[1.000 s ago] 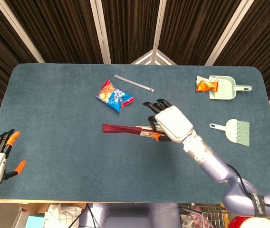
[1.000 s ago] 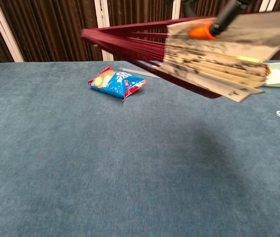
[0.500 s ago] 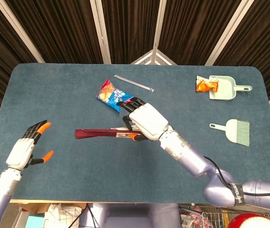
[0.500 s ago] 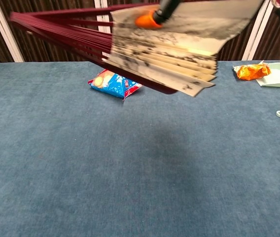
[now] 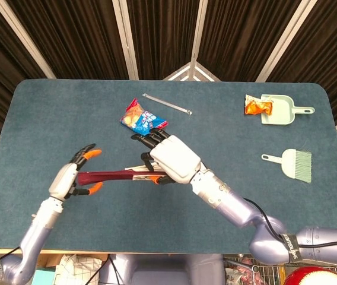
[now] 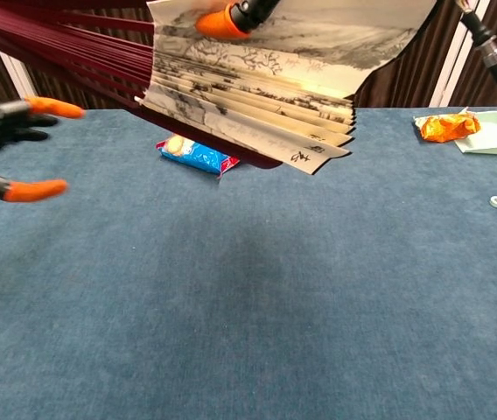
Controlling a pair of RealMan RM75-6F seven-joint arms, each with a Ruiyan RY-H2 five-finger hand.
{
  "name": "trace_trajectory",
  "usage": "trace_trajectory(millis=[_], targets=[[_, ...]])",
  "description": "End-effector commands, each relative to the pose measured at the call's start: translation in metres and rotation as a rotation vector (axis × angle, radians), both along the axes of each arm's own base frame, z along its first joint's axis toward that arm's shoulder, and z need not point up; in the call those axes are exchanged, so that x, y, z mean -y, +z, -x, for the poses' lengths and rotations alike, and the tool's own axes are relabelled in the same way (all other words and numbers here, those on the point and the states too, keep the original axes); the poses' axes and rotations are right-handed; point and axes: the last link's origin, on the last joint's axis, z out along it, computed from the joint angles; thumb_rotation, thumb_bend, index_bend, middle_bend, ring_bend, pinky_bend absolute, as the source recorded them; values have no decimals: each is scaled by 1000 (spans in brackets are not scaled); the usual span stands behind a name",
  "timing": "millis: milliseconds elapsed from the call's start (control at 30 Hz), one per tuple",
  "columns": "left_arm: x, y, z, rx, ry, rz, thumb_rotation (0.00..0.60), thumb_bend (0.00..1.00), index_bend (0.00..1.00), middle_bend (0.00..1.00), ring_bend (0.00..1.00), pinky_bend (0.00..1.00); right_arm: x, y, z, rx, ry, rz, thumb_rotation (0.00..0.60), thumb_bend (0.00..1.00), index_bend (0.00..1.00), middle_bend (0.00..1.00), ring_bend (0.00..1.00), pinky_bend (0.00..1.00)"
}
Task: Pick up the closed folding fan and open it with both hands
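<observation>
Blue felt table (image 5: 263,214) carries everything, and I work above its middle. My right hand (image 5: 169,159) grips the fan (image 5: 110,176) by its paper end, lifted clear of the table, so the dark red ribs point toward nine o'clock for the other hand. In the chest view the pleats hang slightly parted, not spread. My left hand (image 5: 67,178) is moving well below the rib tips with fingers wide, holding nothing. I judge the next step is moving it further right beneath the fan, still open. A snack bag (image 5: 143,119) lies at twelve o'clock of the fan, a dustpan (image 5: 281,109) and brush (image 5: 294,162) toward two and three
</observation>
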Motion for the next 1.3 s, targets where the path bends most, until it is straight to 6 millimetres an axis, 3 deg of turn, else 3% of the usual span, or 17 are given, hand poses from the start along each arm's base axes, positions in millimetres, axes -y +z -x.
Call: trace_trajectory(millis=[33,333,700,1000,1300], targets=[[-3,-20,-15,96,-28,81,600,347,173,18,0,0,-3,3,0,6,1,4,600,437,720,162,226,151],[-7,-38,-33,240,-71,165,600,262,153,12,0,0,-8,4,2,4,2,7,600,441,724,162,226,151],[-19,-60,-41,470,-103,211,600,256,148,15,0,0,-11,0,3,10,12,3,600,445,725,162,226,152],[-22,-86,-52,501,-131,360,600,199,148,15,0,24,-17,-1,0,17,32,0,600,445,725,162,226,151],[-24,-95,-64,568,-138,344,600,180,163,21,0,25,-18,4,5,22,20,7,600,446,731,162,226,151]])
